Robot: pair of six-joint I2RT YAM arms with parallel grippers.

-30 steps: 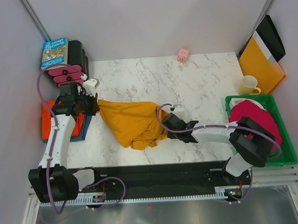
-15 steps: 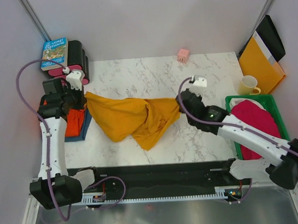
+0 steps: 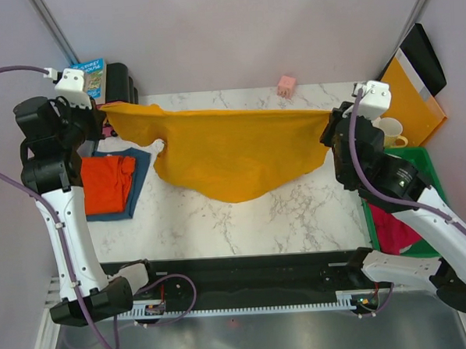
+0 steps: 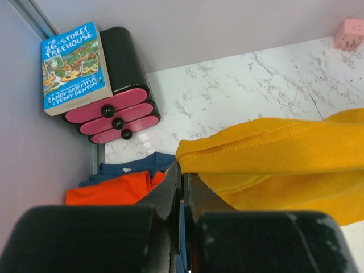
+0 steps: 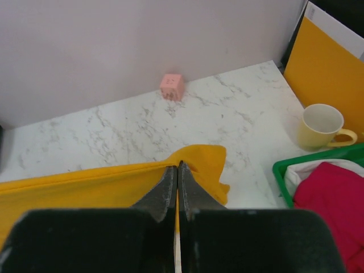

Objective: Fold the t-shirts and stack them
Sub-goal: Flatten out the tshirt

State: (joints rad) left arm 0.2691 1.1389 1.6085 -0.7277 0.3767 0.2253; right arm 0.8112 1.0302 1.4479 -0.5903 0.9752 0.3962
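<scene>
Top external view: both arms are now lifted up and pulled far apart. A second ago they sat low and close, and the mustard-yellow t-shirt (image 3: 232, 155) was a crumpled heap on the marble table (image 3: 297, 210) between them. Now it hangs stretched out like washing on a line, all the way across the back of the table.

The left gripper (image 3: 97, 111) holds one end near the book (image 3: 87, 69). The right gripper (image 3: 330, 130) holds the other end near the yellow mug (image 3: 389, 133). In both wrist views the fingers are squeezed together on a thin edge of the yellow cloth. The top edge is pulled nearly straight, and the middle sags down in a big curve. I cannot tell if the lowest part touches the table.

I think this means the shirt is opened up and nearly ready to be laid flat. No fold is made in it yet, so this shirt is only at its start.

On the left side, the red-orange t-shirt (image 3: 108, 181) lies on top of the dusty blue t-shirt (image 3: 142, 160), and they look like a small pile already. The magenta-pink t-shirt (image 3: 392, 229) waits in the green bin (image 3: 409, 251) on the right, partly hidden by the right arm. So two shirts still need folding.
</scene>
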